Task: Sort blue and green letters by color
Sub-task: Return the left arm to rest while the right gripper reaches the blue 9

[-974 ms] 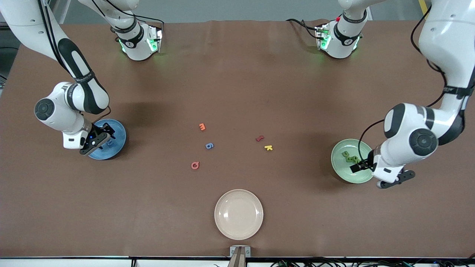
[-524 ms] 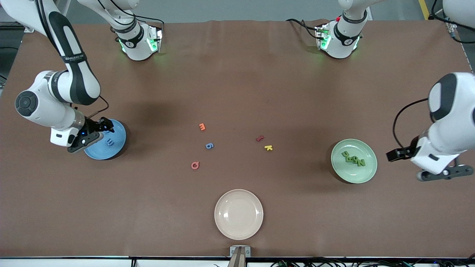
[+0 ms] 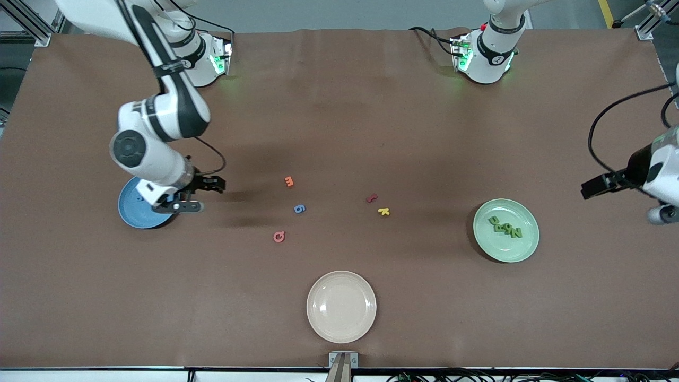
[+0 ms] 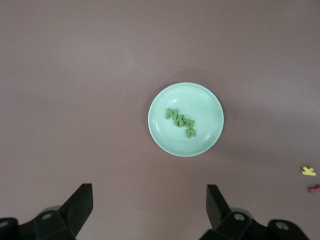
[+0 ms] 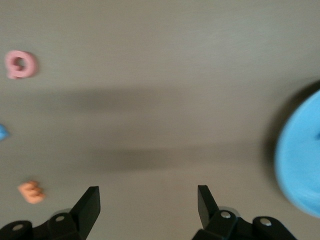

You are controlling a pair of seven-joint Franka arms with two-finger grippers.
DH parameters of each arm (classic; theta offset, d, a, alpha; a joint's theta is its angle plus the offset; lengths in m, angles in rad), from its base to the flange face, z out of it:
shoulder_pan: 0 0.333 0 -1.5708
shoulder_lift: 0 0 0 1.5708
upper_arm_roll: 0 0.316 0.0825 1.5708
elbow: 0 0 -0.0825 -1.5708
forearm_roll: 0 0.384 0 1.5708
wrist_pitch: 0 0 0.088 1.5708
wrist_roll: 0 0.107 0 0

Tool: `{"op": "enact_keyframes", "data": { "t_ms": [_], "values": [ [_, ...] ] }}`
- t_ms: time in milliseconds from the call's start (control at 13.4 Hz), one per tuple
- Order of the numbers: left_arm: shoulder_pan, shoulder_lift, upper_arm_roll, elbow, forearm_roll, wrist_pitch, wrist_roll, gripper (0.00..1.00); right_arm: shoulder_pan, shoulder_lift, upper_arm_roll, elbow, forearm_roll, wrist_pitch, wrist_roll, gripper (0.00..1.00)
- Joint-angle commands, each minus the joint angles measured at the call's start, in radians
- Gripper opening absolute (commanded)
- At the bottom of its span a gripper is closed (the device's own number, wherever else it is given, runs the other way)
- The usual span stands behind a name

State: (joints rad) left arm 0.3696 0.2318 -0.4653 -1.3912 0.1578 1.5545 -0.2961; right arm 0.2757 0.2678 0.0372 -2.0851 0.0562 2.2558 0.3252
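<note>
The right hand (image 3: 204, 192) hangs over the bare tabletop (image 3: 339, 106) just beside the blue plate (image 3: 132, 209), on the side toward the loose letters. Its fingers (image 5: 89, 205) are spread apart with nothing between them. The right arm covers part of the blue plate, so only a scrap of blue letter (image 3: 140, 199) shows on it.

Near the middle of the tabletop lie the loose letters. An orange letter (image 3: 289, 181) lies farthest from the front camera, a pink letter (image 3: 279, 236) nearest to it, and a single blue letter (image 3: 299, 208) lies between them, apart from both. Toward the left arm's end lie a red letter (image 3: 372, 198) and, just beside it, a yellow letter (image 3: 384, 211). A cream plate (image 3: 341, 306) sits close to the camera's edge.

The green plate (image 3: 506, 230) holds four green letters (image 3: 504, 226) bunched together, touching. The left hand (image 3: 597, 187) is high over the tabletop's end, well apart from the green plate, its fingers (image 4: 80, 204) wide open and holding nothing.
</note>
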Motion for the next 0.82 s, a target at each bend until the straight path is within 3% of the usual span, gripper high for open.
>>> {"op": "enact_keyframes", "data": {
  "t_ms": [0, 75, 374, 449, 749],
  "values": [
    [-0.004, -0.077, 0.01, -0.019, -0.031, -0.046, 0.025, 1.0, 0.103, 0.124, -0.011, 0.14, 0.004, -0.007, 0.139, 0.87],
    [-0.044, -0.091, 0.043, -0.02, -0.038, -0.062, 0.028, 1.0, 0.135, 0.169, -0.011, 0.189, 0.004, -0.007, 0.144, 0.87],
    [-0.326, -0.156, 0.343, -0.044, -0.112, -0.119, 0.028, 1.0, 0.27, 0.356, -0.013, 0.413, -0.016, 0.007, 0.133, 0.87],
    [-0.343, -0.169, 0.371, -0.063, -0.133, -0.119, 0.029, 1.0, 0.278, 0.39, -0.013, 0.453, -0.015, 0.031, 0.132, 0.87],
    [-0.34, -0.204, 0.373, -0.103, -0.149, -0.093, 0.043, 1.0, 0.306, 0.461, -0.013, 0.491, -0.068, 0.065, 0.089, 0.86]
  ]
}}
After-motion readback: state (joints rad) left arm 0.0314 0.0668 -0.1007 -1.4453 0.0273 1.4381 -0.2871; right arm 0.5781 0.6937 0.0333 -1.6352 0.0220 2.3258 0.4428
